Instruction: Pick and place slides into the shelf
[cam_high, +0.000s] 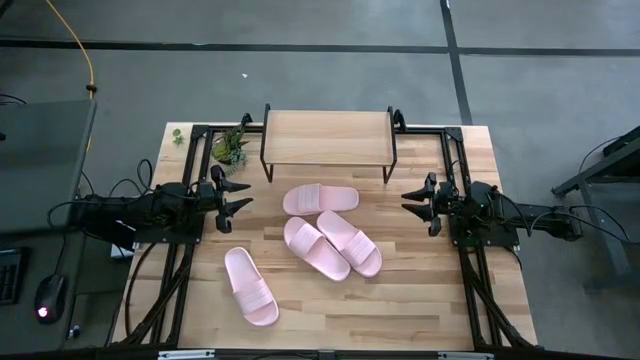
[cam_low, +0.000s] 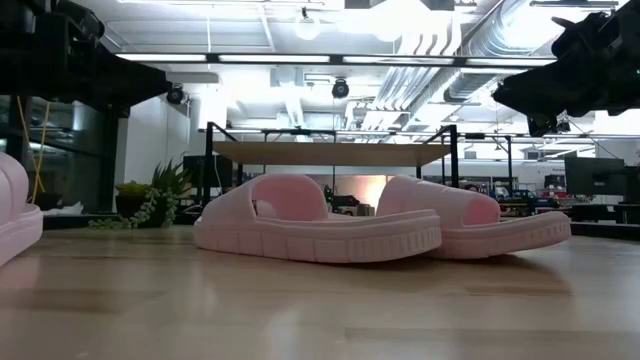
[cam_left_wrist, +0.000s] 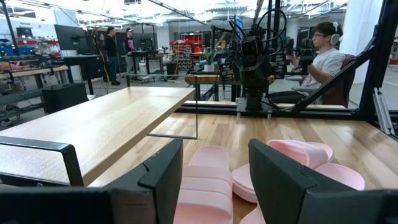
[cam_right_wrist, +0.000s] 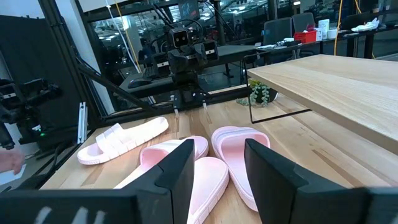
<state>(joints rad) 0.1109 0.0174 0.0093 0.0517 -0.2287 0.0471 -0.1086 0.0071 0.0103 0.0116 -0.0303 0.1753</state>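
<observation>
Several pale pink slides lie sole down on the wooden table. One slide is just in front of the shelf. Two more slides lie side by side at mid-table. Another slide lies apart toward the near left. The shelf stands on black legs at the far edge with a bare wooden top. My left gripper hovers open at the table's left, pointing level toward the slides. My right gripper hovers open at the right, facing it. Neither gripper has anything between its fingers.
A small green plant sits by the shelf's left end. Black frame rails run along both sides of the table. A person sits beyond the table behind the right arm. Bare wood lies near the front edge.
</observation>
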